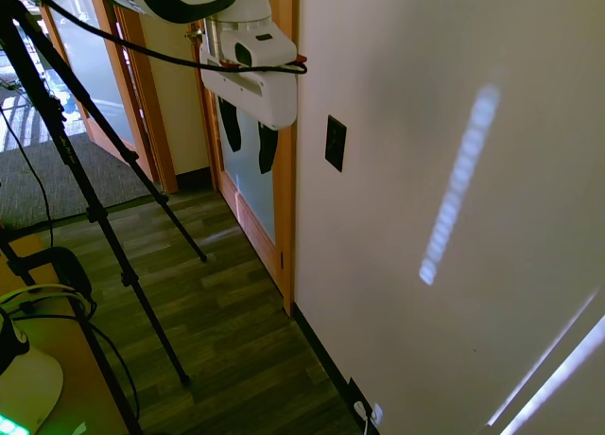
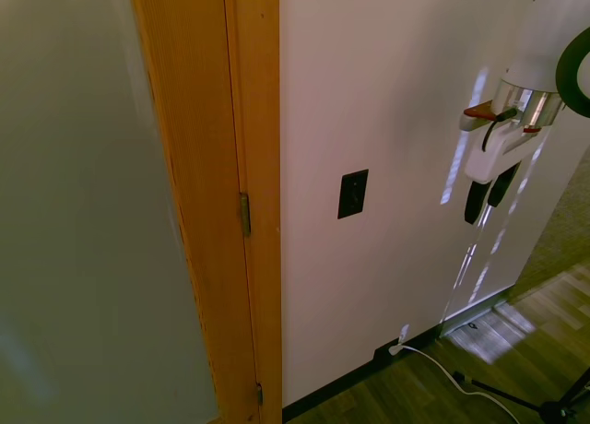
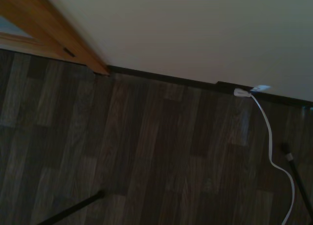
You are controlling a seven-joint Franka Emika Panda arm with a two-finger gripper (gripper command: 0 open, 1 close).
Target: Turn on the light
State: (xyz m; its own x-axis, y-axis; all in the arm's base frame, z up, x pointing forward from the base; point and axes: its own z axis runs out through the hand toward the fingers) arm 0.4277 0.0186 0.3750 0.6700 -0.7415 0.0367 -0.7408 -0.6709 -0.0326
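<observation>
The approach to the switch [image 1: 336, 143] is not yet made: the small black plate sits untouched on the pale wall [image 1: 444, 95], just past the wooden door frame [image 1: 286, 217]. The gripper [image 1: 248, 142] hangs at the plate's nine o'clock in the first exterior view, at about its height and well clear of the wall, dark fingers [image 1: 267, 148] pointing floorward and parted by a narrow gap. Next, it likely must swing wallward and tip a finger onto the rocker.
</observation>
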